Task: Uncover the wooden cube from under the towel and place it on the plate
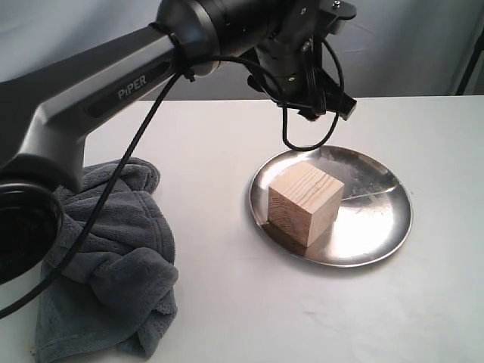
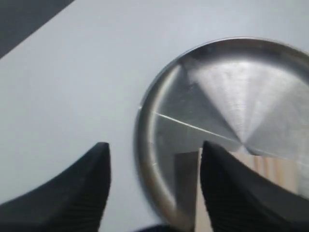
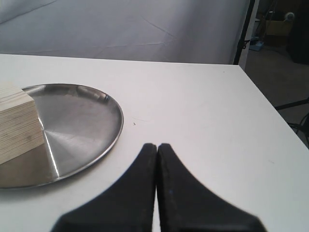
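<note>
Your left tool (image 2: pixel 154 147) hangs spread wide over the plate (image 1: pixel 372 219), gripping nothing (the wooden cube (image 1: pixel 305 204) sits on it); your right tool (image 3: pixel 157 146) is pressed closed, empty.

Right of the table's (image 1: pixel 227 302) middle lies the plate (image 1: pixel 378 219). The wooden cube (image 1: pixel 305 204) stands on the plate, in its left, nearer part, close to the rim. The towel (image 1: pixel 113 257) lies heaped on the table at the near left, well apart from the plate. The left arm (image 1: pixel 113 87) reaches in from the left, and the left gripper (image 2: pixel 154 150) hangs above the plate's far edge, behind the cube. The right gripper (image 3: pixel 157 147) sits low over the table near the plate.
</note>
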Controlling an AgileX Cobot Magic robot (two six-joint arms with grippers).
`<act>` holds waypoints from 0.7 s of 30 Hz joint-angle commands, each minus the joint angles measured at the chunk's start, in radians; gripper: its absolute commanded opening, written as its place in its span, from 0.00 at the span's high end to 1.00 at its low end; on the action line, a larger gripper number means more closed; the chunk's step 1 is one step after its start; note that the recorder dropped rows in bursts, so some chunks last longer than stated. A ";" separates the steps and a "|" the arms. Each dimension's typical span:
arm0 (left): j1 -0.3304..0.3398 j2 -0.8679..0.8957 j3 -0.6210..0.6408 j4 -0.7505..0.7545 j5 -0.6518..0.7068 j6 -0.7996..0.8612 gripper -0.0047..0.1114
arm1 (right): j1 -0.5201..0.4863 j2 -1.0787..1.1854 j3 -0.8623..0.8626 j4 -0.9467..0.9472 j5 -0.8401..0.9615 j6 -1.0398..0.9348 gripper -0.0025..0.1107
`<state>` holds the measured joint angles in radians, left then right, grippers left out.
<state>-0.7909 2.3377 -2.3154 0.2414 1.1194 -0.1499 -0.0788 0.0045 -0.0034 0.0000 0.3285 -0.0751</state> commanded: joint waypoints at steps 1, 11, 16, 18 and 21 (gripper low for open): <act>0.008 -0.018 -0.005 0.153 0.061 -0.034 0.70 | -0.001 -0.005 0.003 0.012 -0.001 0.001 0.98; 0.157 -0.048 -0.003 0.086 0.102 -0.089 0.96 | -0.001 -0.005 0.003 0.012 -0.001 0.001 0.98; 0.270 -0.087 0.005 -0.144 0.102 -0.032 0.96 | -0.001 -0.005 0.003 0.012 -0.001 0.001 0.98; 0.304 -0.108 0.027 -0.156 0.102 -0.024 0.96 | -0.001 -0.005 0.003 0.012 -0.001 0.001 0.98; 0.357 -0.154 0.087 -0.149 0.102 -0.024 0.96 | -0.001 -0.005 0.003 0.012 -0.001 0.001 0.98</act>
<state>-0.4728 2.2296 -2.2719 0.1078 1.2218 -0.1838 -0.0788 0.0045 -0.0034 0.0000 0.3285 -0.0751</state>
